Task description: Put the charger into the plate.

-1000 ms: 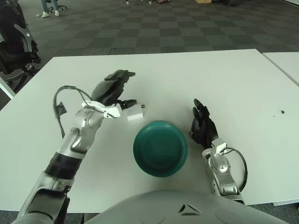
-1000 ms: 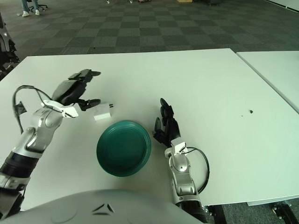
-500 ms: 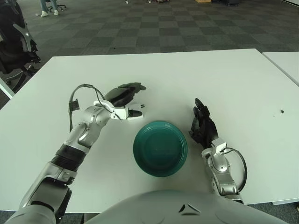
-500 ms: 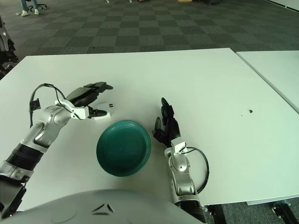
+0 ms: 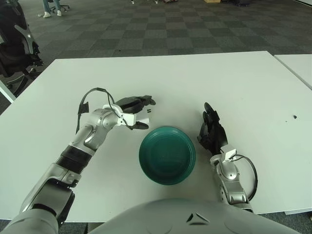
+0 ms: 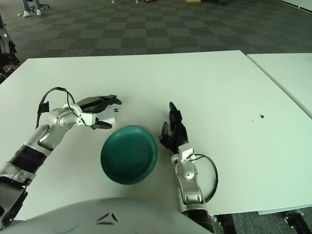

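Left hand [image 5: 132, 111] open around charger [image 5: 141, 115], beside plate [image 5: 167, 155].

Both eyes sit side by side on the robot's head, looking forward and down across the white table [image 5: 204, 83] toward the carpeted floor beyond. They share nearly the whole scene. The right eye, set slightly rightward, shows the green plate [image 6: 129, 154] further left in frame

The plate [image 5: 167, 155] looks like smooth green plastic with a soft sheen — glossier toward its rim at 12 o'clock. The table [image 5: 243, 87] is matt white laminate. The charger [image 5: 141, 117] reads as smooth white plastic — the left hand [image 5: 130, 108] is dark matt plastic on brushed metal.
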### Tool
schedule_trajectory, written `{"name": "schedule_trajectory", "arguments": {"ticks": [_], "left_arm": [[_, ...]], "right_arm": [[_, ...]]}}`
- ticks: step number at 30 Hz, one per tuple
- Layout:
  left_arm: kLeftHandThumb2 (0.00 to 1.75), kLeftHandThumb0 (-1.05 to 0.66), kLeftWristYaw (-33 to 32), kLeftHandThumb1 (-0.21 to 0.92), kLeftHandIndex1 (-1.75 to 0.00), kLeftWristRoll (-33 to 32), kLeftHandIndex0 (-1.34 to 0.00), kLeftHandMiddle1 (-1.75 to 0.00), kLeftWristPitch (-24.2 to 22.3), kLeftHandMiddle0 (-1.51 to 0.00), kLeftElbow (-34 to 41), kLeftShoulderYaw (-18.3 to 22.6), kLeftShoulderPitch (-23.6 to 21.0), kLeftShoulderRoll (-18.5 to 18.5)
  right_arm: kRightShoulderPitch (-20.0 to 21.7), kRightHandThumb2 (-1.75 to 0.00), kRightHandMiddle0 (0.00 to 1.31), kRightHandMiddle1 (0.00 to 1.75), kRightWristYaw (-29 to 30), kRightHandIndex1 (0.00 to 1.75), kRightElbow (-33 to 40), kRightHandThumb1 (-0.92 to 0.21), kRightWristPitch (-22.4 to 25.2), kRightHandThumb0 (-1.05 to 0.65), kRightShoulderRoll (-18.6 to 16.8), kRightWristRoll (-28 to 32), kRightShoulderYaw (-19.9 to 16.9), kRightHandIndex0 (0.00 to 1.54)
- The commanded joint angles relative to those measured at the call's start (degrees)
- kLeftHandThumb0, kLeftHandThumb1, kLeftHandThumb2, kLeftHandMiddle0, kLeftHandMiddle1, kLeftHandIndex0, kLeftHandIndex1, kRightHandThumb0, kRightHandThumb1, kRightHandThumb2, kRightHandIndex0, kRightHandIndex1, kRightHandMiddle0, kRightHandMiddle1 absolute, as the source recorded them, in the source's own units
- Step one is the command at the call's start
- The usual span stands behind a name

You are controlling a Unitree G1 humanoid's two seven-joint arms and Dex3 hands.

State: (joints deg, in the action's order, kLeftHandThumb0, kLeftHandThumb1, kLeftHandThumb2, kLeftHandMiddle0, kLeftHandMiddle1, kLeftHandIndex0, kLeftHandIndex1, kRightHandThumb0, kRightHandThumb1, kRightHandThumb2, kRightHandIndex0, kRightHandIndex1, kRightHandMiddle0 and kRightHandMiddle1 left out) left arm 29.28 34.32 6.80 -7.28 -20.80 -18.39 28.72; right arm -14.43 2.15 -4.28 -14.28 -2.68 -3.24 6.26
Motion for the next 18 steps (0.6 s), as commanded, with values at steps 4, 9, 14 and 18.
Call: {"name": "schedule_trajectory", "arguments": {"ticks": [4,9,14,18], "left_arm": [[0.66,-1.05,0.5,0.92,-0.64,0.8,0.0,0.0,-1.5,-0.13,-6.2,-2.2,-2.8,-1.4],[0.68,-1.05,-1.1,0.92,-0.61,1.3,0.0,0.0,-0.5,-0.14,-9.8,-3.1,-3.7,-1.9],[0.66,-1.05,-5.8,0.92,-0.64,2.6,0.0,-0.01,2.4,-0.14,-18.0,-4.5,-5.5,-2.6],[0.63,-1.05,-11.2,0.92,-0.73,3.6,0.0,-0.01,5.6,-0.17,-25.4,-5.4,-7.0,-3.3]], "right_arm": [[-4.3,-0.93,0.0,0.17,0.3,0.0,-6.7,-0.92,7.6,-0.82,0.2,-0.7,0.1,0.0],[-4.0,-0.93,0.0,0.17,0.2,0.0,-7.0,-0.92,7.3,-0.83,0.3,-0.7,0.1,0.0],[-3.7,-0.93,0.0,0.16,-0.4,0.0,-7.5,-0.92,6.6,-0.85,0.4,-0.5,0.1,0.0],[-3.6,-0.93,0.0,0.16,-0.4,0.0,-7.7,-0.92,6.3,-0.85,0.5,-0.4,0.0,0.0]]}}
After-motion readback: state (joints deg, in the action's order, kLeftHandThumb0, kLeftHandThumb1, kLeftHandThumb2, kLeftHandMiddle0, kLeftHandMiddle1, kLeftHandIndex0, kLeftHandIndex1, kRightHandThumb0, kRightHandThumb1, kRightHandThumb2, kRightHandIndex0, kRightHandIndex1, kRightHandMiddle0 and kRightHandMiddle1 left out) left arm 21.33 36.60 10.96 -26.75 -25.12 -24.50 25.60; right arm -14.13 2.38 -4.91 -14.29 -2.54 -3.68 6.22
